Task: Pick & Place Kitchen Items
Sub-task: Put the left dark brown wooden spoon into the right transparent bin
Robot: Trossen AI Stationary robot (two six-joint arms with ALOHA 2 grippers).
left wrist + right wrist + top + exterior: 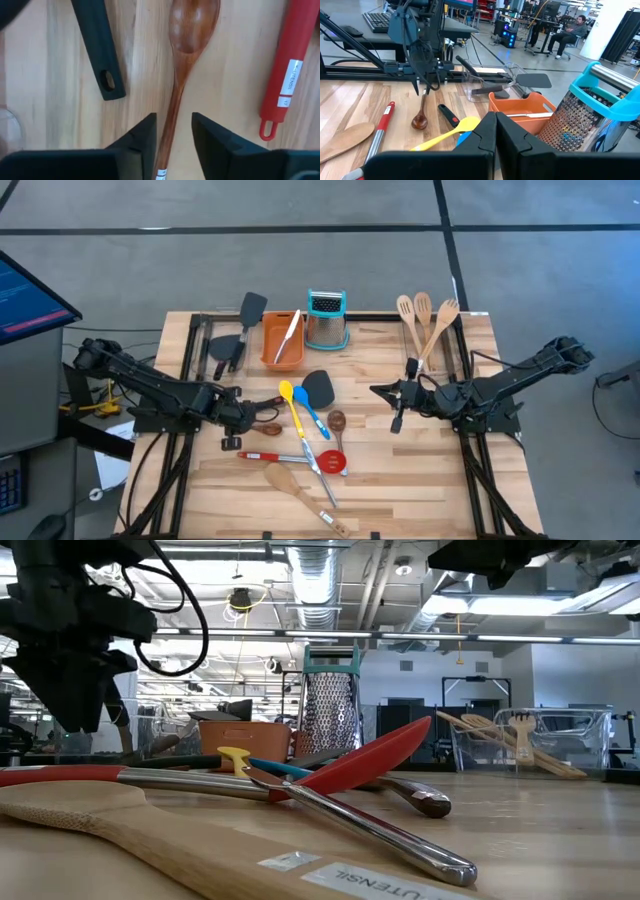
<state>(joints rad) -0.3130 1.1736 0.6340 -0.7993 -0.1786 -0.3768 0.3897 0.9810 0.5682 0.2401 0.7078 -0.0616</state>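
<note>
- We see a steel box grater (327, 320) with a teal top, upright at the table's (520, 480) far edge.
- Just beside it, an orange tray (272, 340).
- Perhaps a seated person (566, 31) beyond.

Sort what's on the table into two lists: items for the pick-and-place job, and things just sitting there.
Job items: dark wooden spoon between the left gripper fingers; yellow spoon; red-handled spoon; black turner; pale wooden utensils.

Just there: box grater; orange tray; right gripper, waiting.

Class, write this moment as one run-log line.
left gripper: open astride dark wooden spoon handle | right gripper: shut, waiting above table | spoon: lying flat
</note>
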